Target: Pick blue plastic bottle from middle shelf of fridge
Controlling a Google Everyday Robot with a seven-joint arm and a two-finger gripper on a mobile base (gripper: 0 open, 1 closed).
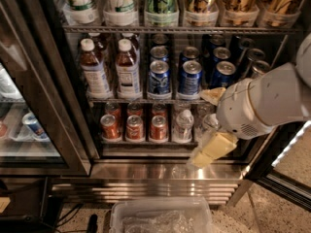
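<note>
The fridge (160,171) stands with its door open. On the middle shelf (146,100), two plastic bottles of brown drink with white caps stand at the left front, one (93,68) beside the other (128,68), with more behind them. Blue cans (159,77) fill the shelf to their right. My gripper (201,128) is open and empty on a white arm (262,103). It hangs in front of the fridge's lower right, level with the bottom shelf, well to the right of and below the bottles.
The glass door (34,110) stands open at the right. Tall cans and bottles (160,4) fill the top shelf. Red cans (134,127) and small water bottles (182,125) fill the bottom shelf. A clear plastic bin (160,217) sits on the floor in front.
</note>
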